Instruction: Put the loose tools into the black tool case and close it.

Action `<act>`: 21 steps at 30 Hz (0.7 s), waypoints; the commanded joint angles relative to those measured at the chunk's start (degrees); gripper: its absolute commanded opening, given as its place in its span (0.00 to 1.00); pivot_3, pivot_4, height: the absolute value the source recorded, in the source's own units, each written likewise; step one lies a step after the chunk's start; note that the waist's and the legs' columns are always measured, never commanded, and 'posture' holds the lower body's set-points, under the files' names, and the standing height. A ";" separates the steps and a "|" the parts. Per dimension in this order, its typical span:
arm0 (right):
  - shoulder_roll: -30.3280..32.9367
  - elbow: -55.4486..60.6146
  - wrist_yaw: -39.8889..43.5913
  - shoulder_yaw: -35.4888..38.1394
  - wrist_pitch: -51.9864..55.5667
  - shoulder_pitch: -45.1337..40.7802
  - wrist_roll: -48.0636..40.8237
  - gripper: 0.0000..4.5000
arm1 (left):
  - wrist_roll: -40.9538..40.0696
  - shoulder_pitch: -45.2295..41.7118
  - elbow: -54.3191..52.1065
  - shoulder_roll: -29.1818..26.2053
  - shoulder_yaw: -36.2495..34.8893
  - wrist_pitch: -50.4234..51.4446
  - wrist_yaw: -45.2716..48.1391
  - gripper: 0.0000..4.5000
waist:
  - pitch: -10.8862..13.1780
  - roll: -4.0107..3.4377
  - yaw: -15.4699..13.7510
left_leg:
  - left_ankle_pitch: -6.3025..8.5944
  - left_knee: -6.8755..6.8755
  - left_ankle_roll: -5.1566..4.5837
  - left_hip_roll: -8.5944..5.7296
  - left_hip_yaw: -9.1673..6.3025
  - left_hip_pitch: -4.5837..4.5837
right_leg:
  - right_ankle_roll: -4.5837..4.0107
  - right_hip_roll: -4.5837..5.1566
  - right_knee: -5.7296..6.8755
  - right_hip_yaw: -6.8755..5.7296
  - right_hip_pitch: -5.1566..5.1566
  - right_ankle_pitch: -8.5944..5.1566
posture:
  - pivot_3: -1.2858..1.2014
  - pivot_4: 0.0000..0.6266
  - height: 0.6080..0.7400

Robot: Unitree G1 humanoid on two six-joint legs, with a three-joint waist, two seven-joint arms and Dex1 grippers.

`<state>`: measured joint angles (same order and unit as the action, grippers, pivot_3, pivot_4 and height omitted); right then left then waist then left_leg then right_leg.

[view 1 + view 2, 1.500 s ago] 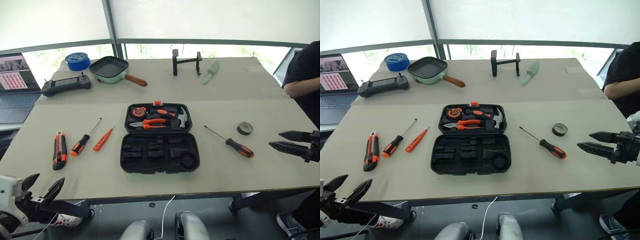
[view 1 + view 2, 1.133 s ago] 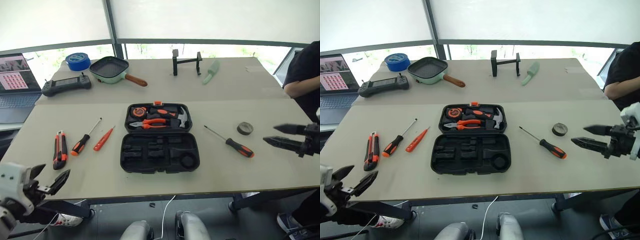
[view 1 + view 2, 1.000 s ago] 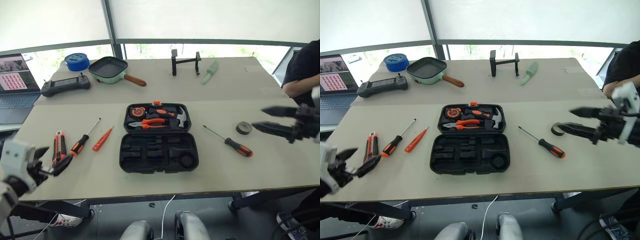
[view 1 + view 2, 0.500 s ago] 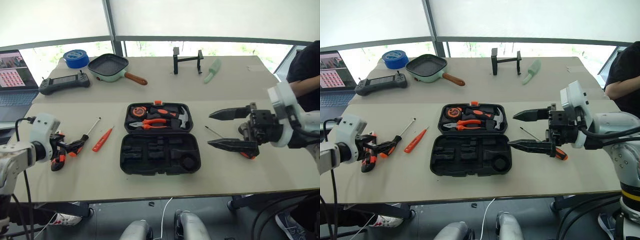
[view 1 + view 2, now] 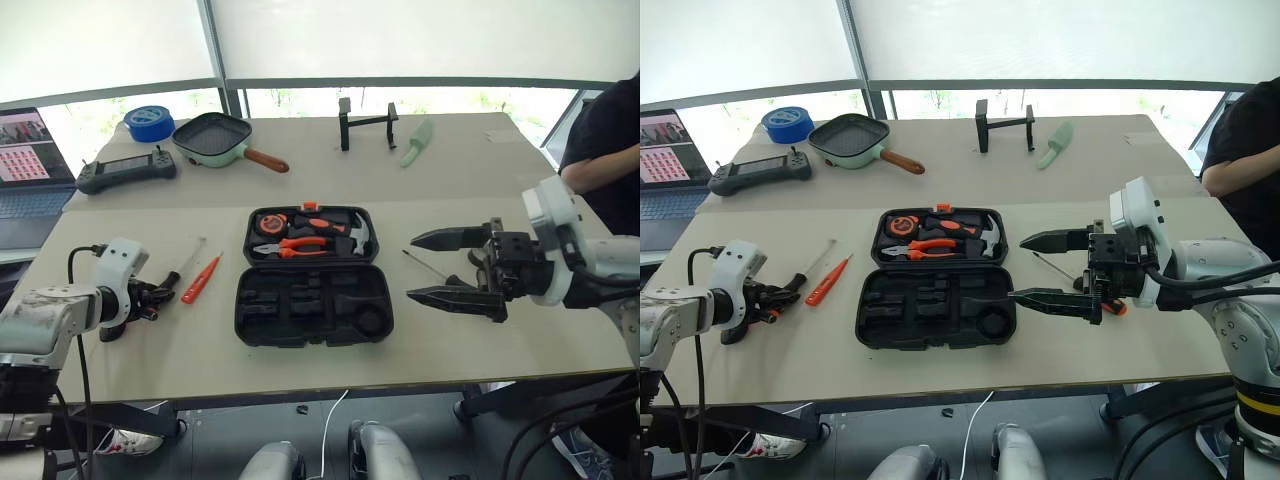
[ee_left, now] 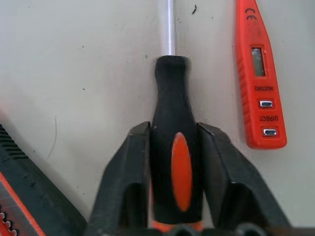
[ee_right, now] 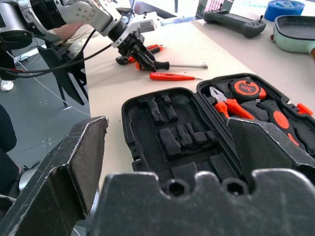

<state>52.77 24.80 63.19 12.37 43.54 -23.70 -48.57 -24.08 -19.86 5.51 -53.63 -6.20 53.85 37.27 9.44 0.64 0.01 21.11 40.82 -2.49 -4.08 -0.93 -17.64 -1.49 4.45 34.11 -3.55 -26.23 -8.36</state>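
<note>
Black tool case (image 5: 313, 278) lies open at table centre, empty recesses nearest me. My right gripper (image 5: 452, 270) hangs beside it, fingers spread wide, empty. Left of the case, my left gripper (image 6: 173, 162) has its fingers against the screwdriver (image 6: 173, 147) handle, still flat on the table. I judge it light, rigid, rubbery: mid-handle suits. All-orange screwdriver (image 6: 258, 73) and utility knife (image 6: 24, 196) lie close alongside, crowding the lift.
</note>
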 commanded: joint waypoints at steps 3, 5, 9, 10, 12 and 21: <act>1.07 1.97 -0.69 3.00 -0.93 1.01 -0.97 1.00 | -0.95 -4.65 0.04 -0.14 -2.67 -1.74 2.83 0.19 | 0.01 0.03 -0.57 | -0.12 0.01 -0.24 -0.01 -0.04 -0.07 | 0.00 0.00 -0.02 -0.02 -0.03 0.00 | 0.52 0.24 1.00; 1.37 2.07 -0.53 3.28 -1.18 2.06 -0.58 1.00 | -2.12 -7.29 -1.06 -0.74 -3.05 -4.06 6.14 0.19 | 0.05 0.15 -0.83 | -0.14 0.15 -0.28 -0.01 -0.22 -0.34 | -0.01 -0.01 -0.02 -0.14 -0.15 0.01 | 0.52 0.24 1.00; 3.01 1.55 0.43 3.21 -0.26 4.94 -0.24 1.00 | -1.39 -12.22 -6.29 -2.32 1.70 -15.29 18.41 0.19 | 0.10 0.22 -1.02 | -0.20 0.28 -0.38 -0.03 -0.37 -0.62 | -0.02 0.02 -0.05 -0.28 -0.25 0.02 | 0.52 0.24 1.00; 3.24 1.46 0.51 3.13 -0.85 5.76 0.43 1.00 | -0.59 -13.41 -7.35 -2.57 3.92 -17.79 21.77 0.19 | 0.10 0.22 -1.02 | -0.20 0.34 -0.38 -0.03 -0.38 -0.65 | -0.02 0.03 -0.05 -0.32 -0.25 0.02 | 0.52 0.24 1.00; 3.38 0.96 -0.22 2.66 -2.10 6.72 2.30 1.00 | 2.27 -16.65 -7.78 -2.00 9.49 -21.93 26.91 0.19 | 0.09 0.22 -0.89 | -0.20 0.36 -0.38 -0.06 -0.37 -0.65 | -0.02 0.09 -0.09 -0.34 -0.23 0.02 | 0.52 0.24 1.00; 2.74 3.36 -3.56 4.57 -2.97 11.73 4.54 1.00 | 19.46 -27.81 6.18 10.36 29.06 -40.92 34.74 0.19 | 0.11 0.23 -0.83 | -0.22 0.51 -0.42 0.02 -0.37 -0.63 | -0.14 0.00 -0.02 -0.28 -0.14 0.10 | 0.52 0.24 1.00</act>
<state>55.27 25.87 60.34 14.35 41.65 -12.53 -43.95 -8.16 -44.96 8.74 -44.35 21.77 16.16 72.00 9.55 0.87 -0.82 20.88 41.33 -2.92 -4.05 -1.31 -18.33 -1.63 4.44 34.07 -3.83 -26.39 -8.26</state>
